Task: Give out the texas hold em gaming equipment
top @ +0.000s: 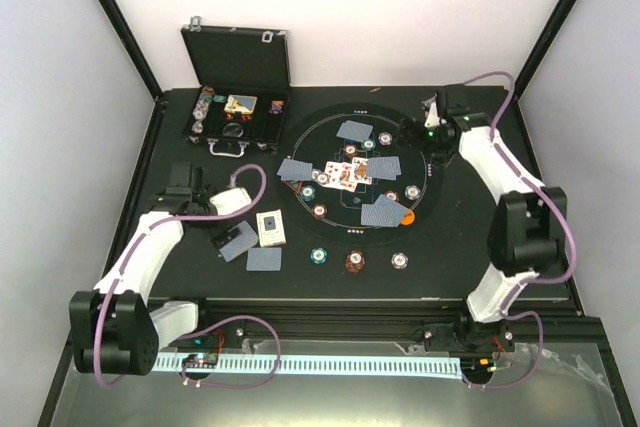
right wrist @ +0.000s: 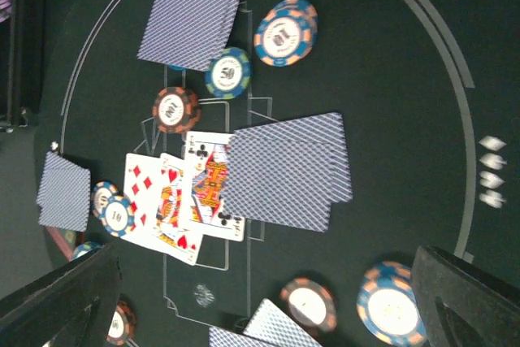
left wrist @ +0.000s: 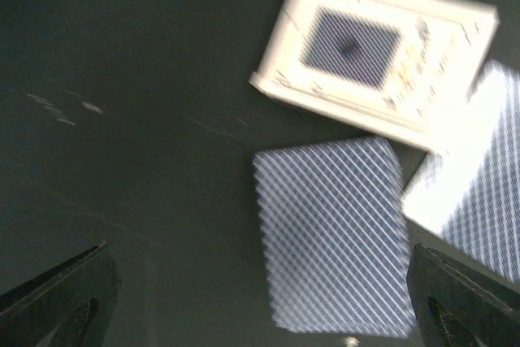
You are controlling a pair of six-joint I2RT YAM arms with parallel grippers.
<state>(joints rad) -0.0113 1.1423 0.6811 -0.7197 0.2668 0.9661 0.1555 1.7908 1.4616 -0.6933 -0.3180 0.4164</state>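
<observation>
Blue-backed cards (top: pixel 382 165) and face-up cards (top: pixel 345 175) lie on the round mat (top: pixel 425 162), with chips (top: pixel 385 138) beside them and an orange disc (top: pixel 407 217). Three more chips (top: pixel 355 262) sit in front of the mat. My right gripper (top: pixel 418 132) hovers open over the mat's far right; under it are a blue-backed pair (right wrist: pixel 288 170), face-up cards (right wrist: pixel 183 193) and a blue chip (right wrist: pixel 392 302). My left gripper (top: pixel 188 190) is open at the left, above a blue-backed card (left wrist: pixel 329 233) near the white card box (left wrist: pixel 378 50). Neither gripper (left wrist: pixel 260 282) (right wrist: pixel 264 282) holds anything.
A black hinged case (top: pixel 235 97) with chips inside stands open at the back left. The card box (top: pixel 270 228) and two loose blue-backed cards (top: pixel 264 259) lie left of the mat. Black frame posts run along both sides.
</observation>
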